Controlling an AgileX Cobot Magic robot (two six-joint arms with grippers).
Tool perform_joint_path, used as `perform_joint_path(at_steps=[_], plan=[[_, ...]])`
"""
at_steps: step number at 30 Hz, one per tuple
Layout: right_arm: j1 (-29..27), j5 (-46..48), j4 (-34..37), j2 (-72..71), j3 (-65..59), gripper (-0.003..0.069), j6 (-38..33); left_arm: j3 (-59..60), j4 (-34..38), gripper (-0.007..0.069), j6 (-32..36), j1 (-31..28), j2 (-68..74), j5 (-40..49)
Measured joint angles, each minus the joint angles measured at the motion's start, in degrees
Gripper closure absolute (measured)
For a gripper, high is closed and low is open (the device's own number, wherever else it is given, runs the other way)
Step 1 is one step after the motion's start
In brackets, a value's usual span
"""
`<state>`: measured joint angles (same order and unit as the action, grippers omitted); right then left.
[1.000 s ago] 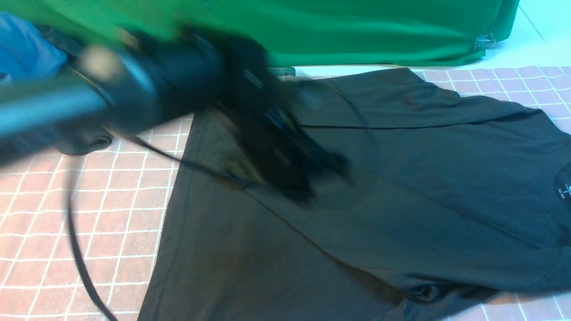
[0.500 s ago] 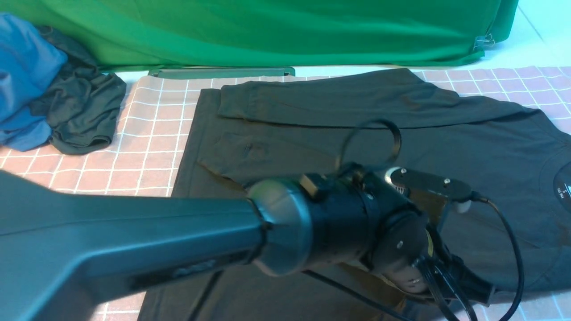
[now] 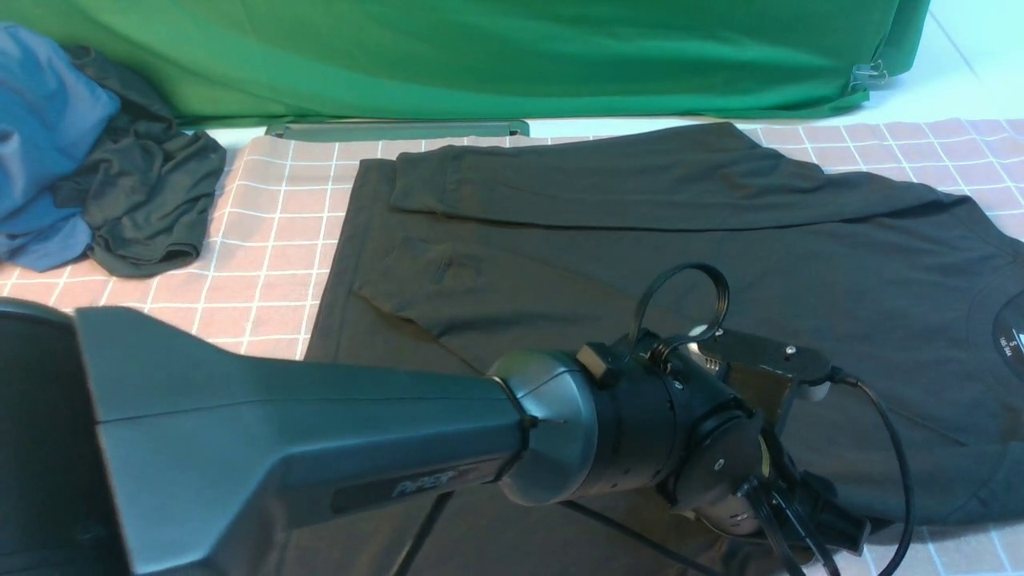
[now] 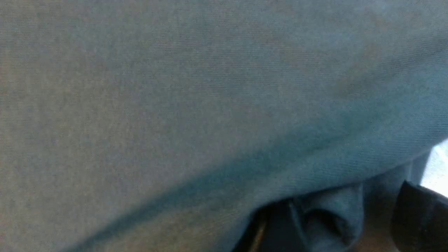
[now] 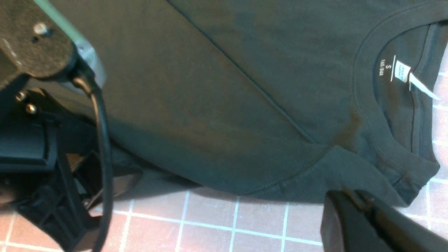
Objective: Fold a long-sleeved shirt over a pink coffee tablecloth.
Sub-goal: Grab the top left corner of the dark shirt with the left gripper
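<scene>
Pink coffee tablecloth [image 3: 264,240] carries long-sleeved shirt [image 3: 640,224] laid flat, centre to right: hem left, collar right, long axis L-R. Left gripper [image 4: 346,220], arm stretched low over shirt's near edge, jaws apart, fabric fold between them; 1 sec ago it blurred past far-left. Right gripper [image 5: 344,199] clenched, empty, beside collar.

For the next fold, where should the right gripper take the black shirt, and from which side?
Probably the near shoulder edge beside the collar, coming from the robot's side: it lies flat and exposed on the tablecloth, close to the right gripper.
</scene>
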<state>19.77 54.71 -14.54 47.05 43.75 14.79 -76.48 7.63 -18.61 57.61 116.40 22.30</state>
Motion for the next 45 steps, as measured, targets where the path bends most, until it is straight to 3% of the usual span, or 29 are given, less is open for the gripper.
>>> perform_joint_path(at_steps=[2, 8, 10, 18, 23, 30, 40, 45], plan=[[0.0, -0.4, 0.0, 0.0, 0.0, 0.0624, 0.0, 0.0, -0.1, 0.0257, 0.0, 0.0, 0.2, -0.4], [0.0, -0.7, 0.0, 0.0, 0.0, 0.0624, 0.2, 0.0, -0.5, 0.0531, 0.8, 0.0, 0.6, -1.4], [0.0, 0.7, 0.0, 0.2, 0.0, 0.0624, 0.5, 0.0, -0.4, 0.0582, 0.9, 0.0, 0.1, -0.9], [0.0, 6.9, 6.9, 3.2, 0.4, 0.0624, -1.1, 0.0, 4.3, 0.0592, 1.4, 0.0, -5.0, 5.2], [0.0, 9.7, 8.5, 6.1, 1.4, 0.0624, -1.9, 0.1, 12.3, 0.0592, 5.6, 0.0, -5.8, 8.7], [-1.2, 12.0, 10.6, 10.1, 6.6, 0.0624, -6.4, 0.3, 16.5, 0.0592, 8.8, 1.5, -5.8, 11.1], [-20.7, 13.5, 14.5, 19.7, 9.1, 0.0623, -18.1, 0.3, 16.8, 0.0592, 8.1, 5.8, -5.8, 10.9], [-27.0, 10.3, 14.8, 24.8, 9.1, 0.051, -19.3, 0.3, 16.8, 0.0592, 7.7, 5.8, -5.8, 10.8]])
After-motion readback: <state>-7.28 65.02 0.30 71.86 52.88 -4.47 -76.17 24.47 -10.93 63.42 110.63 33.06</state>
